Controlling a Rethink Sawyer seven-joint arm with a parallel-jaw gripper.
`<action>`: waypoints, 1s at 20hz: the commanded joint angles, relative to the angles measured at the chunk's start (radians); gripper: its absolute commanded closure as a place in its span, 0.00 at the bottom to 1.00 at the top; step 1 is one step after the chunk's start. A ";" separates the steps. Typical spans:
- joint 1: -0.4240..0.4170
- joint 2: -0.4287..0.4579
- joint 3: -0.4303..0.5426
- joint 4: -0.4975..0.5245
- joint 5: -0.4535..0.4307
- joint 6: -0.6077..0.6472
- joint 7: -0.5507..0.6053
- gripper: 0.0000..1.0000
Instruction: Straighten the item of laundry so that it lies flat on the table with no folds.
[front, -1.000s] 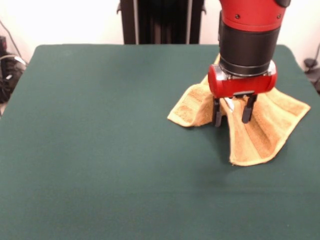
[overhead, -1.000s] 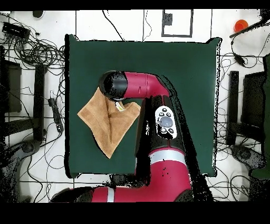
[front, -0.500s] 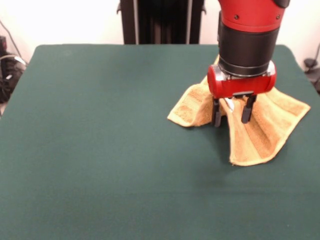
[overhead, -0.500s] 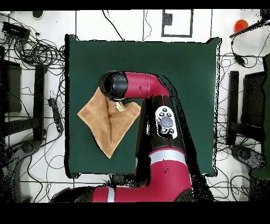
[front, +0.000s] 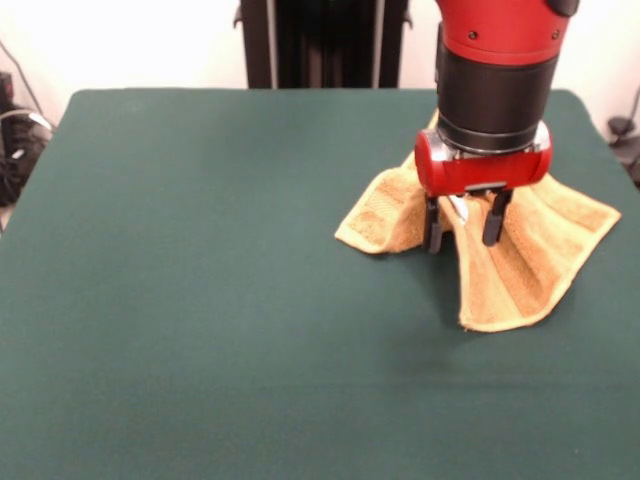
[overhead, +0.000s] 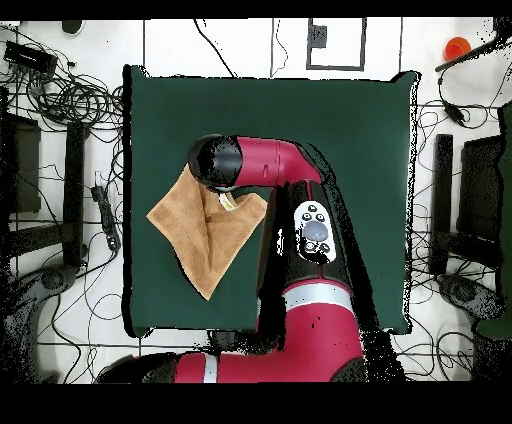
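The golden-orange towel, the item of laundry (front: 520, 260), lies rumpled on the green table (front: 200, 300) at the right side in the front view, with raised folds running toward its near corner. My gripper (front: 465, 232) hangs well above the towel's near part, open, its two dark fingers framing a ridge of cloth with a small white label between them. In the overhead view the towel (overhead: 195, 235) sits near the table's left edge, one corner stopping a little short of that edge, and the arm's wrist (overhead: 222, 162) covers its upper part.
Cables and equipment (overhead: 60, 100) lie on the floor around the table in the overhead view. The arm's body (overhead: 310, 270) crosses the table's lower middle. Open green cloth stretches across the left and near parts in the front view.
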 joint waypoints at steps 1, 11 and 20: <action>0.027 0.048 0.070 0.123 -0.016 -0.006 0.094 0.00; 0.042 0.037 0.052 0.139 -0.018 -0.011 0.119 0.00; 0.049 0.021 0.043 0.167 -0.015 -0.020 0.134 0.00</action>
